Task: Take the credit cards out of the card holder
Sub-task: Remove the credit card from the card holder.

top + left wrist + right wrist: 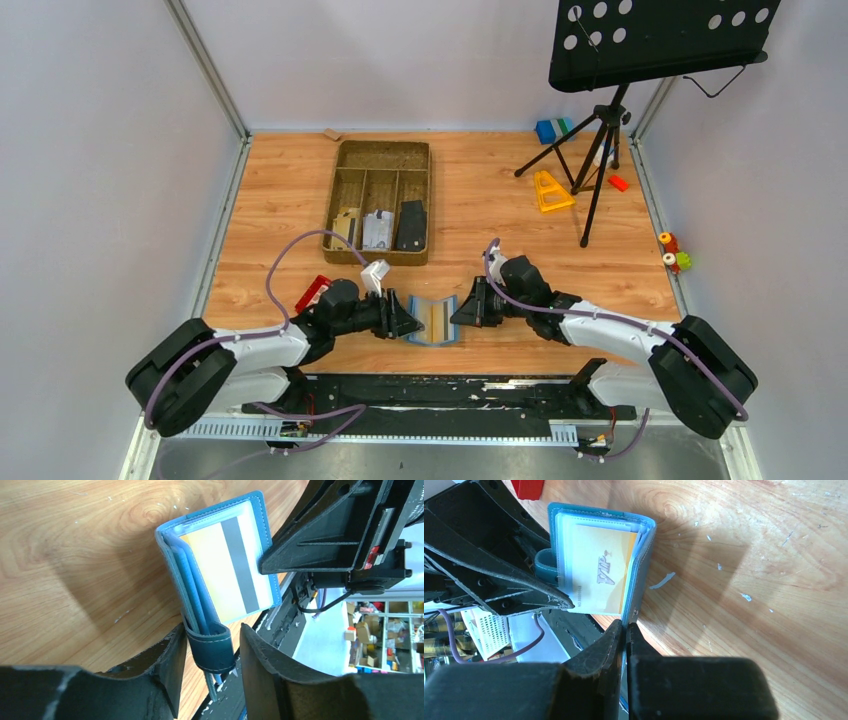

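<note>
Top view: the card holder (434, 320) lies open at 6 o'clock from the tray (382, 200), between the left gripper (405, 322) and right gripper (462, 312).

Left wrist: jaws spread astride the holder's strap (212, 652). The gold card (225, 575) shows a dark stripe.

Right wrist: jaws pinch the cover's edge. The card reads VIP.

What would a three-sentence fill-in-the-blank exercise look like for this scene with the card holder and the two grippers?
1. The right gripper is ____ on the card holder's cover edge.
2. In the right wrist view, the gold card inside it reads ____.
3. The left gripper's jaws, either side of the holder's strap, stand ____.
Missing words: shut; VIP; open.
</note>
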You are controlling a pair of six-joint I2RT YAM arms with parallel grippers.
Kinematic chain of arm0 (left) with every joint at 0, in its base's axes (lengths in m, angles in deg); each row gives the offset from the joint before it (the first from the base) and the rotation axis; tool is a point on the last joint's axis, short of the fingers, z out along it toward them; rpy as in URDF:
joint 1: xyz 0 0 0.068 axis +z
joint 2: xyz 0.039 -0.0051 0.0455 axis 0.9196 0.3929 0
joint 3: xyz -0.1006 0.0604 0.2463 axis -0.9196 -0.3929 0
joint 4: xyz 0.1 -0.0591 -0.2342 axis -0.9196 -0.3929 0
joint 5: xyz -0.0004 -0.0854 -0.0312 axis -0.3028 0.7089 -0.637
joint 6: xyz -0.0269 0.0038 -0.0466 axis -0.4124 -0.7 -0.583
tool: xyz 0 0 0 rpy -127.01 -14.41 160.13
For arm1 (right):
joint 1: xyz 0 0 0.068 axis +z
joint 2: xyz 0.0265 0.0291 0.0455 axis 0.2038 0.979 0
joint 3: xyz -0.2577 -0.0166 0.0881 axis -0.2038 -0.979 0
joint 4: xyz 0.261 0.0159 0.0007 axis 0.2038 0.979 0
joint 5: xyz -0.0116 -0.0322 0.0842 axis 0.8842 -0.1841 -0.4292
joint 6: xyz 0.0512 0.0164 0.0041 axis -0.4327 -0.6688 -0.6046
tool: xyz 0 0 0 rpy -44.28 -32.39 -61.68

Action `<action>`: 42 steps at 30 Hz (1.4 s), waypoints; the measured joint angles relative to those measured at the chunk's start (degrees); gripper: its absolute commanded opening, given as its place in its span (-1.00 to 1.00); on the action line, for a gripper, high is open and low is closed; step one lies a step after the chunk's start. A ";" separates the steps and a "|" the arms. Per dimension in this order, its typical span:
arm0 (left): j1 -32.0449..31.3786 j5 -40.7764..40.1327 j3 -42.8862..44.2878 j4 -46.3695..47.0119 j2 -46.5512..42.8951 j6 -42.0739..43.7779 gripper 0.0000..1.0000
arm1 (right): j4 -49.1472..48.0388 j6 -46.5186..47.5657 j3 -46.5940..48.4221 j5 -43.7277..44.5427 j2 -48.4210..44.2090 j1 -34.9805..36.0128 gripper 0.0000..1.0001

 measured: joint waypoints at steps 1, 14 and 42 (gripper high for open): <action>0.20 -0.17 0.00 -1.49 -1.14 0.44 -0.07 | -0.02 0.00 0.00 -0.02 -0.09 0.00 -1.00; 0.81 0.79 2.54 -7.98 -0.61 2.64 0.22 | -0.42 0.00 -0.02 -0.46 -0.61 0.00 -1.00; 1.22 -12.02 8.79 -31.08 -17.38 11.65 1.00 | 0.50 4.81 -0.46 -0.90 -3.19 0.00 -1.00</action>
